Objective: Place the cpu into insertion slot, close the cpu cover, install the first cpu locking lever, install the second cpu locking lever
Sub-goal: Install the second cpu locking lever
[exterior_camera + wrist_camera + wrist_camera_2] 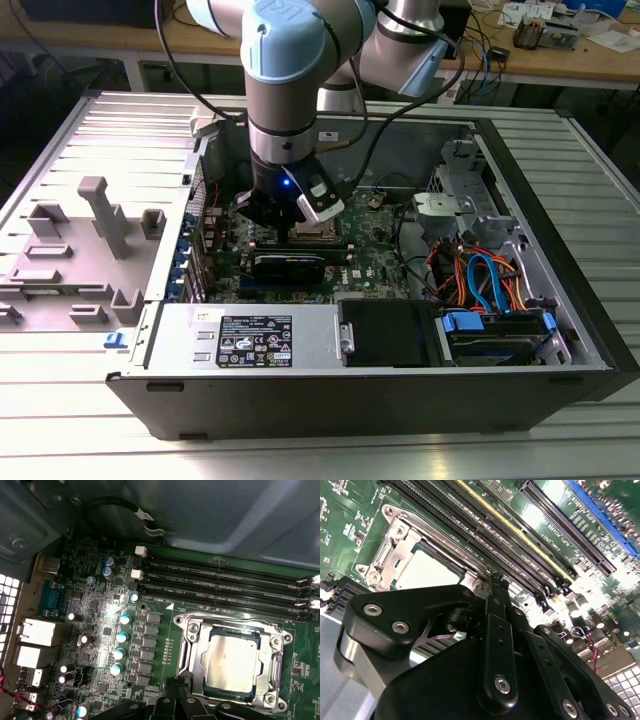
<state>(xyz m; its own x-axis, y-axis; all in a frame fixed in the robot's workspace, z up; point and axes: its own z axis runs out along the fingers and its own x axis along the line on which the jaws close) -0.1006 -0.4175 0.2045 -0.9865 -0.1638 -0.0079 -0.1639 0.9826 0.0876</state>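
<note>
The cpu (234, 662) lies flat in the insertion slot (192, 672) on the green motherboard, its dull silvery top showing (427, 570). The cpu cover (272, 647) is down around it as a silvery frame (395, 550). My gripper (495, 586) is shut, with its black fingertips pressed together at the socket's edge beside the long memory slots. In the first wrist view the gripper (175, 686) stands at the socket's rim. In the exterior view the gripper (295, 218) hangs low over the board inside the open computer case. I cannot make out how the locking levers stand.
Long black memory slots (225, 587) run beside the socket. A black power supply (385, 330) and a drive cage with orange and blue cables (485, 285) fill the exterior view's right. The case wall (330, 125) rises behind. A grey plastic holder (95, 215) stands outside at the left.
</note>
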